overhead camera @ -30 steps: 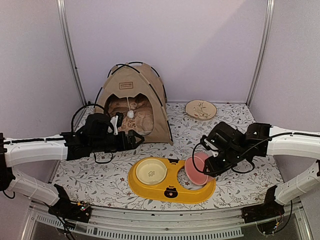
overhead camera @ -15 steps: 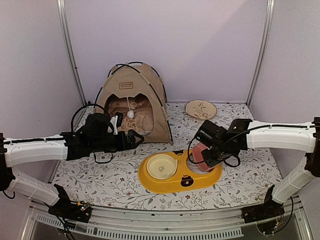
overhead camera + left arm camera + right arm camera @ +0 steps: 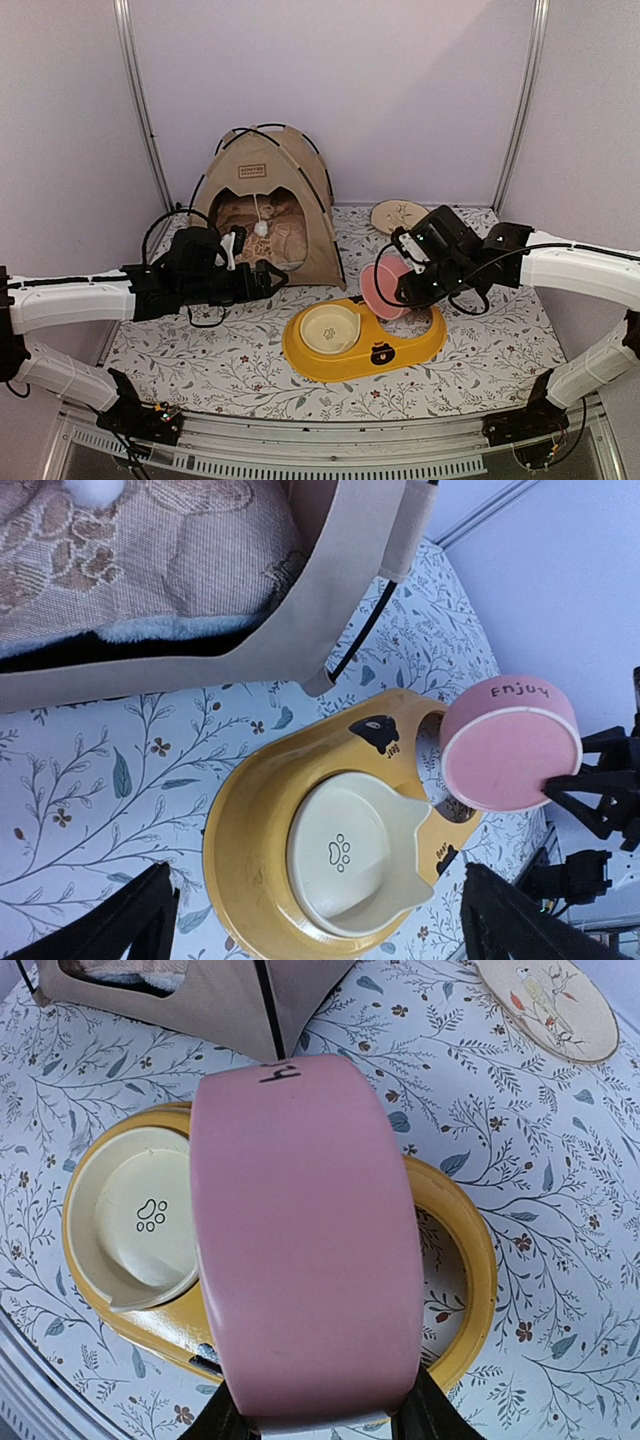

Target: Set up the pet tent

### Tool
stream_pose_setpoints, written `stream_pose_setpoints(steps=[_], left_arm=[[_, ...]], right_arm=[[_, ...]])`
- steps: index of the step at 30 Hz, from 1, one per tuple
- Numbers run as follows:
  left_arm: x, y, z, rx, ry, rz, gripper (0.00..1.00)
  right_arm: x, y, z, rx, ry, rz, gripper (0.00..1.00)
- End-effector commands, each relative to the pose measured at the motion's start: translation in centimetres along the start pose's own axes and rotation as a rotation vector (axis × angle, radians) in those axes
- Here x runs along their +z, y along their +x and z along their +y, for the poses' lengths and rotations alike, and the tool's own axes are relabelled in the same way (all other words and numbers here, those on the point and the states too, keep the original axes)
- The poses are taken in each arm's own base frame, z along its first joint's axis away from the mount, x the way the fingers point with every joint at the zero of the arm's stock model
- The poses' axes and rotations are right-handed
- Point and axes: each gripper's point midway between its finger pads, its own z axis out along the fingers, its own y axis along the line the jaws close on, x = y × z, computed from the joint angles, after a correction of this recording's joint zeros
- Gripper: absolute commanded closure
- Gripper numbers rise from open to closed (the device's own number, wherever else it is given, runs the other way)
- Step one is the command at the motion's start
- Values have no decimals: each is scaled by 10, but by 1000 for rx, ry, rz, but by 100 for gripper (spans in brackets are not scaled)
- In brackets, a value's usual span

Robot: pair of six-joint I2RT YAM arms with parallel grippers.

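The left pincer (image 3: pixel 268 278) gapes wide, holding nothing, just in front of the beige canvas pet tent with thin black poles (image 3: pixel 290 190). The tent stands erected at the back left of the counter (image 3: pixel 200 350), and its brown label patch (image 3: pixel 252 171) is too small to read. Rightward, a yellow two-hole plastic tray (image 3: pixel 405 352) carries a cream paw-print bowl (image 3: pixel 330 330). The right pincer (image 3: pixel 402 285) grips a pink bowl lettered "Enjoy" (image 3: pixel 512 742), tilted over the tray.

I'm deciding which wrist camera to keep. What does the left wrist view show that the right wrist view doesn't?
Only the left wrist view shows the white pom-pom and the patterned cushion inside the tent. Only the right wrist view shows the round bird plate. Both show a corner of the tent, the yellow tray, the cream bowl and the pink bowl.
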Motion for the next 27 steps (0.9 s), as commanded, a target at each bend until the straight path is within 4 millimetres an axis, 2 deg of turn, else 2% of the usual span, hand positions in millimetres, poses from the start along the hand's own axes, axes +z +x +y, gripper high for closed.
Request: stream_pose_setpoints(steps=[1,5,11,13,23,27], left_arm=[[0,-2,2,-10,11,-11,1],[3,-1,2,-12,14,-6,1],[5,-2,-2,-13,25,-5,1],[5,-2,-1,-15,24,-5,1],[0,-1,2,-19,13,-10,0],[-1,1,4,-22,12,-10,1]], right_arm=[[-35,-40,-15,26,78,-126,100],[-36,-23,-54,6,298,-70,100],[-22,-3,-71,-48,452,22,100],[-23,-12,-72,-44,493,8,100],[14,8,-59,-218,664,126,99],[24,15,-46,-233,637,147,85]])
